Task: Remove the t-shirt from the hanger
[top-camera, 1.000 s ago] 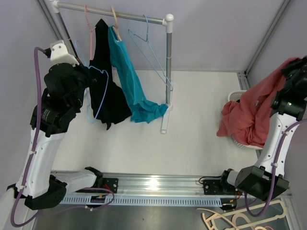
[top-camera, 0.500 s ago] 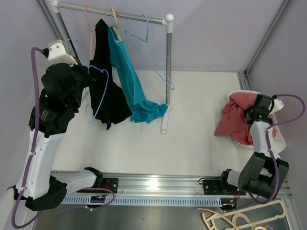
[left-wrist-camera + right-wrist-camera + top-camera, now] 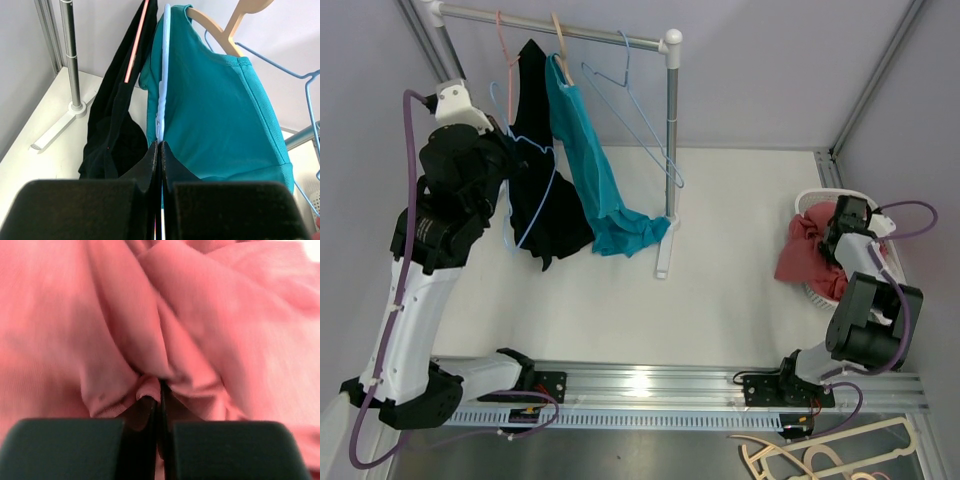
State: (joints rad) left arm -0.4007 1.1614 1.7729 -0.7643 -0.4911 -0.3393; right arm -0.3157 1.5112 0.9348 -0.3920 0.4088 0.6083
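Crumpled red t-shirt (image 3: 798,256) in basket (image 3: 820,193); pale hanger (image 3: 161,100) between hanging garments (image 3: 590,160).

The white basket (image 3: 817,195) is mostly buried under the pink t-shirt (image 3: 800,255) piled in it (only bits of rim show), and up close over the basket the cloth's just blurry folds.

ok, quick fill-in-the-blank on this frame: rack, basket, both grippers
1. The teal t-shirt hangs on a hanger made of ____.
2. The left gripper has its jaws ____ on the pale hanger.
3. The right gripper pinches the red garment, which lies in a white ____.
4. In the top view, the empty blue hanger hangs to the ____ of the teal t-shirt.
Missing words: wood; shut; basket; right.
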